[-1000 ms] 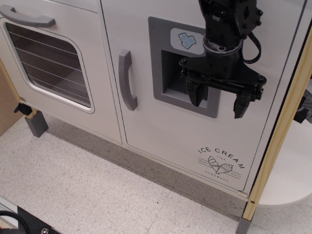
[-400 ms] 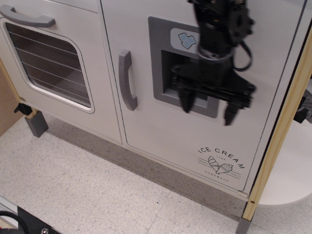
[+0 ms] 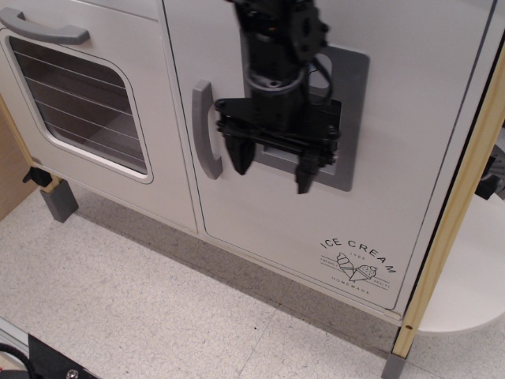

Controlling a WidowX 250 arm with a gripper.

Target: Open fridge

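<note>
At the far left the oven door (image 3: 87,103) is seen, white, with a barred window and a horizontal grey handle (image 3: 43,28) along its top; it is not the target and is well apart from the arm. Below it a grey leg (image 3: 59,201) is planted on the speckled floor (image 3: 158,308).

Next rightward the fridge (image 3: 260,229) is found, a large white door, shut, with no gap visible along its left seam. Its vertical grey handle (image 3: 205,130) is mounted near that seam. The gripper (image 3: 273,167) is hung in front of the door, fingers pointing down and spread wide, nothing held between them; the left finger is placed just beside the handle's right edge, and no contact can be made out. Most of the grey dispenser recess (image 3: 351,118) is hidden behind the arm.

Several failures can be judged possible. If the fingers are closed at this position, only air could be pinched and the handle missed. If the handle is gripped too shallowly, it might be lost once a pull is applied. If the pull is directed sideways, the toy kitchen itself could be dragged.

Further right the "ICE CREAM" print (image 3: 359,260) is read low on the door, and a wooden post (image 3: 454,213) is stood at the cabinet's edge
</note>
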